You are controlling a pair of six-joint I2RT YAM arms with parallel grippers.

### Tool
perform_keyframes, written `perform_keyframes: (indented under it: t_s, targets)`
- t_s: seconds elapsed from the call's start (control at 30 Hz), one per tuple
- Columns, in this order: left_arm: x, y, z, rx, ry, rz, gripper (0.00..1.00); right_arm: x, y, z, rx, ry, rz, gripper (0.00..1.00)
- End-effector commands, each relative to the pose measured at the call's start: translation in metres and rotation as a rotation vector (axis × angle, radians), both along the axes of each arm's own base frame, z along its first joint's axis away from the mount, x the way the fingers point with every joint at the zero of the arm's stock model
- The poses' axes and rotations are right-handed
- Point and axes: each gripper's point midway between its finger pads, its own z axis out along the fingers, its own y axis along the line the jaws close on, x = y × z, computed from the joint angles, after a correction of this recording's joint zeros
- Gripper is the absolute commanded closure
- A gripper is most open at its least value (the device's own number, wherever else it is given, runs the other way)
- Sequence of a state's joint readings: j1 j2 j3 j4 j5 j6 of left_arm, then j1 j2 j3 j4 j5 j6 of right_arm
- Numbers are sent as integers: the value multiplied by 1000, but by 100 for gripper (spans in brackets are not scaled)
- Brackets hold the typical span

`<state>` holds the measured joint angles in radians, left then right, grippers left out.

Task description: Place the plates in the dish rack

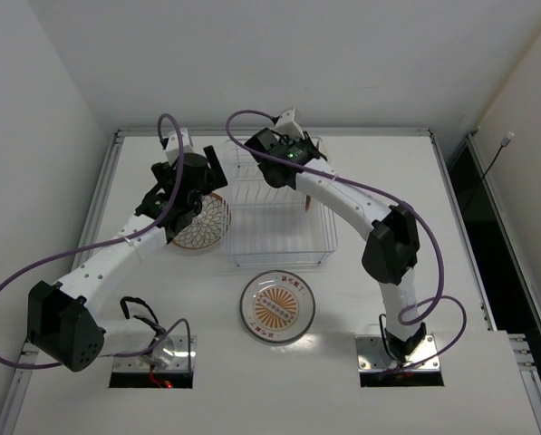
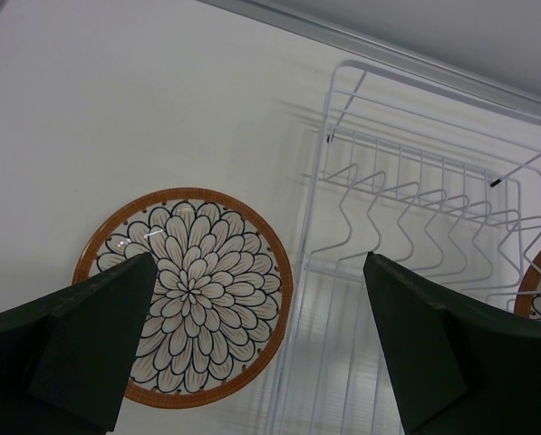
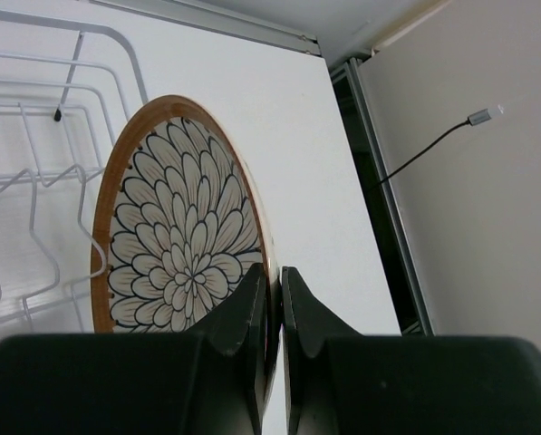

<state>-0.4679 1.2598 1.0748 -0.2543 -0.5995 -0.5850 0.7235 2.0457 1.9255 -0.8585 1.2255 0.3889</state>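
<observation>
Flat petal plate [image 1: 207,228] half beneath the left arm [image 1: 172,195]; upright petal plate [image 3: 179,236], lower rim behind the right fingers [image 3: 243,317]

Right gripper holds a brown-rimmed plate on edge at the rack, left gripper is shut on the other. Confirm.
No: the left gripper is open, not shut, above the other plate, as the left wrist view shows. The right gripper does hold its plate on edge at the rack.
</observation>
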Motion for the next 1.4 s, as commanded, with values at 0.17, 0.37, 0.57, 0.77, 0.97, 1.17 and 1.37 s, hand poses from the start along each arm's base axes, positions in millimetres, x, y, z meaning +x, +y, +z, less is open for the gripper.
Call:
perform_keyframes:
  t_s: [0.17, 0.37, 0.57, 0.77, 0.97, 1.17, 1.37]
  targets:
    - [-1, 2, 15, -32, -50, 16, 0, 24, 6, 23, 56, -114, -34, 100]
    - [-1, 2, 15, -32, -50, 16, 0, 38, 5, 17, -35, -62, 23, 99]
    - [-1, 2, 15, -32, -50, 16, 0, 40, -7, 13, -57, -36, 23, 99]
    - [-1, 2, 15, -32, -50, 16, 0, 43, -16, -1, -39, 12, 71, 88]
    - [-1, 2, 15, -32, -50, 16, 0, 50, -18, -19, -28, 55, 90, 79]
    - [-1, 2, 15, -32, -50, 16, 0, 46, -12, -31, -15, 81, 106, 60]
    - [-1, 2, 15, -32, -50, 16, 0, 45, -11, -32, -3, 90, 106, 56]
